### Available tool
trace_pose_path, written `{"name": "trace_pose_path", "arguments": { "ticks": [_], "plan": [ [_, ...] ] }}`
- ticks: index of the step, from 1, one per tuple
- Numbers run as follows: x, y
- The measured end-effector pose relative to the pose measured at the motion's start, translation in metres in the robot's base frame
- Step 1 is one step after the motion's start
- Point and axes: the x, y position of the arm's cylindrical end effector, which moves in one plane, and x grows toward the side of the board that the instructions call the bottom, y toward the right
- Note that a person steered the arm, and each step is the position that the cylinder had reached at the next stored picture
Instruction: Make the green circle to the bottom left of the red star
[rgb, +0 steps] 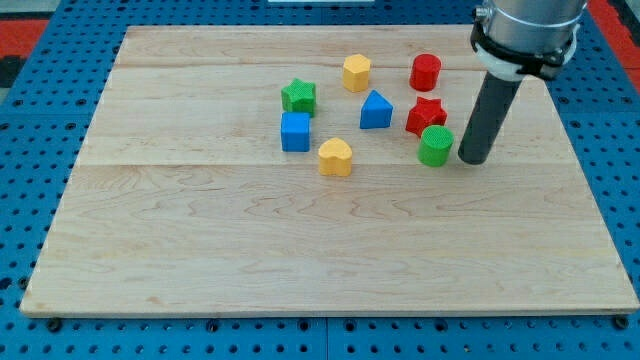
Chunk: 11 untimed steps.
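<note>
The green circle (435, 146) stands just below the red star (426, 116), almost touching it, slightly to the star's right. My tip (472, 160) rests on the board just right of the green circle, very close to it. The dark rod rises from there toward the view's top right.
A red cylinder (425, 72) is above the star. A blue triangle (376, 110), a yellow hexagon (356, 73), a green star (298, 97), a blue cube (296, 131) and a yellow heart (335, 157) lie to the left. The wooden board (200, 260) sits on a blue pegboard.
</note>
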Motion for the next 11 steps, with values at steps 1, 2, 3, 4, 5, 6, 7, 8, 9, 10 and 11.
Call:
{"name": "trace_pose_path", "arguments": {
  "ticks": [1, 2, 3, 4, 5, 6, 7, 8, 9, 10, 11],
  "plan": [
    [-0.022, 0.0],
    [-0.027, -0.001],
    [-0.019, -0.002],
    [-0.015, -0.008],
    [-0.015, -0.019],
    [-0.015, -0.019],
    [-0.015, -0.021],
    [-0.015, -0.024],
    [-0.015, -0.033],
    [-0.015, -0.039],
    [-0.013, -0.022]
  ]
}}
